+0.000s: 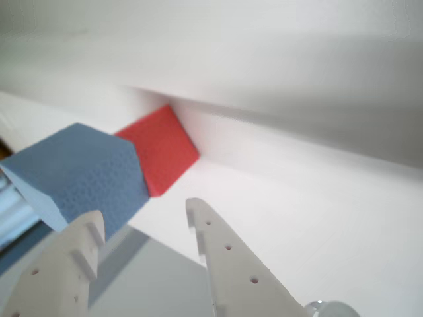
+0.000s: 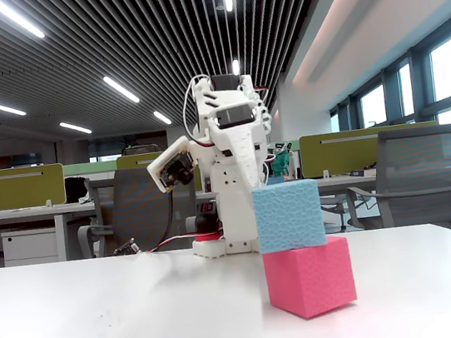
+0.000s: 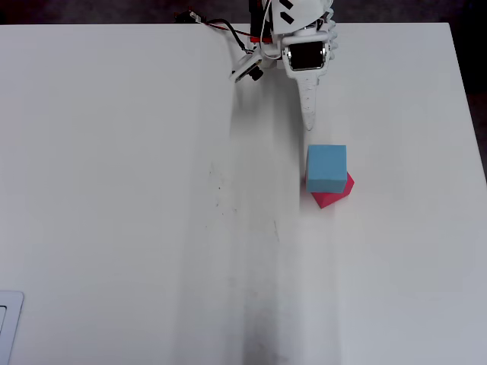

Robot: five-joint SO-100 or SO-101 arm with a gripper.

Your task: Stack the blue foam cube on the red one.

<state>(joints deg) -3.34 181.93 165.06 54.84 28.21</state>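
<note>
The blue foam cube [image 2: 289, 215] sits on top of the red one [image 2: 310, 276], turned a little against it, on the white table [image 2: 104, 320]. In the overhead view the blue cube [image 3: 326, 168] covers most of the red cube [image 3: 332, 196]. My gripper [image 3: 309, 125] is just behind the stack, apart from it. In the wrist view the gripper [image 1: 144, 218] is open and empty, with the blue cube [image 1: 86, 172] and the red cube [image 1: 162, 148] ahead of it to the left.
The arm's base [image 3: 293, 30] with its cables stands at the table's far edge. The table's right edge [image 3: 460, 114] lies right of the stack. A pale flat object [image 3: 7, 319] lies at the near left corner. Office chairs [image 2: 428, 174] stand behind the table.
</note>
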